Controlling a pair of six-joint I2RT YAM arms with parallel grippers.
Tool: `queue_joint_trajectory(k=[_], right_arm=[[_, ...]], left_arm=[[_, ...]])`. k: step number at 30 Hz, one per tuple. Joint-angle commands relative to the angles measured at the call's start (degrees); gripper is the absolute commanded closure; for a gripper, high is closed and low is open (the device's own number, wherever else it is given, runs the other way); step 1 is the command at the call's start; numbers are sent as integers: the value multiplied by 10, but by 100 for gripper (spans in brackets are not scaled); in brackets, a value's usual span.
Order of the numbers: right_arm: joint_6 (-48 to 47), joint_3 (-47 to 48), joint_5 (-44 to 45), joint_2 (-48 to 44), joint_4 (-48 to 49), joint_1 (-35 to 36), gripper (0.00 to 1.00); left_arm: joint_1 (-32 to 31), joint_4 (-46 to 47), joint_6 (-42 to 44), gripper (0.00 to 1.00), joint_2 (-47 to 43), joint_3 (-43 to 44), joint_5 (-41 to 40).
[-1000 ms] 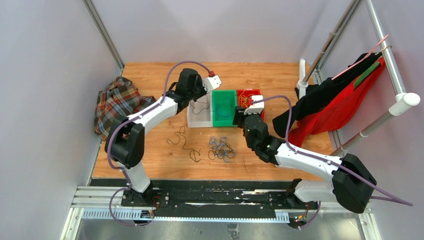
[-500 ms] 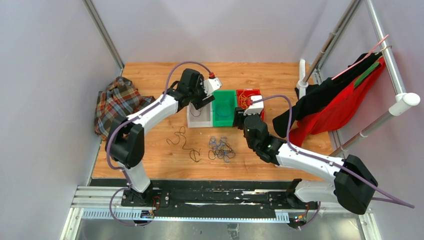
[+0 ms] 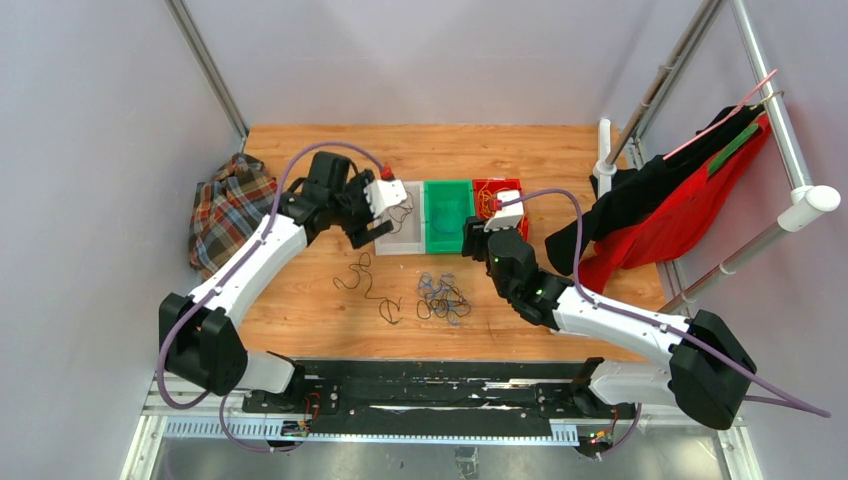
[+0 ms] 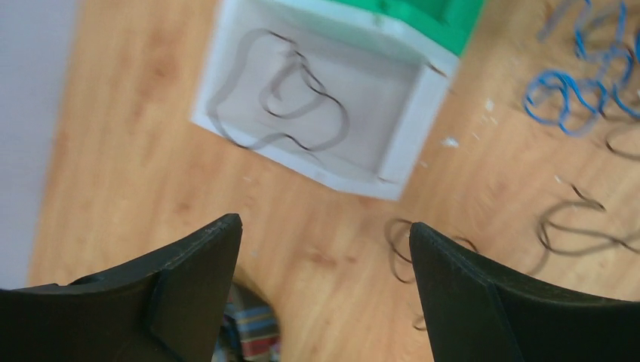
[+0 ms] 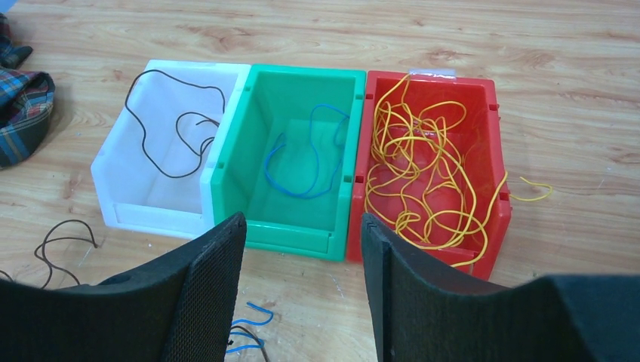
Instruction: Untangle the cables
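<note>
A black cable (image 4: 290, 102) lies coiled in the white bin (image 3: 392, 240). A blue cable (image 5: 306, 162) sits in the green bin (image 5: 302, 234), and several yellow cables (image 5: 423, 158) fill the red bin (image 5: 494, 151). A tangle of blue and black cables (image 3: 441, 297) lies on the table, with loose black cable (image 3: 362, 280) to its left. My left gripper (image 3: 363, 230) hangs open and empty just left of the white bin. The right gripper (image 5: 302, 219) is open and empty, raised near the front of the green and red bins.
A plaid cloth (image 3: 228, 205) is bunched at the table's left edge. Red and black garments (image 3: 680, 215) hang from a rack at the right, beside a white post (image 3: 604, 150). The three bins stand side by side at the table's middle back.
My left gripper opened, let the black cable drop into the white bin, and drew back to the left and nearer. The right arm has barely moved.
</note>
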Motion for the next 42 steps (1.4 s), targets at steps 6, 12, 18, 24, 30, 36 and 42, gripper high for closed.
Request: queue_joint_trajectory(k=[6, 12, 18, 24, 30, 36, 42], right_arm=[[9, 23, -27, -4, -4, 0, 43], [6, 27, -33, 2, -4, 3, 43], [-2, 30, -38, 7, -2, 4, 43], [-12, 32, -40, -6, -1, 4, 48], [-20, 30, -47, -22, 7, 4, 53], [-38, 52, -56, -12, 13, 3, 52], [-50, 69, -49, 1, 16, 3, 50]], left_arm=[[14, -5, -51, 17, 37, -106, 34], [18, 56, -129, 21, 77, -146, -32], [21, 75, -137, 31, 79, -165, -34], [28, 36, -152, 82, 78, -136, 26], [28, -71, -200, 99, 24, -48, 126], [28, -122, -226, 99, -44, 66, 132], [28, -139, -222, 100, -35, 181, 122]])
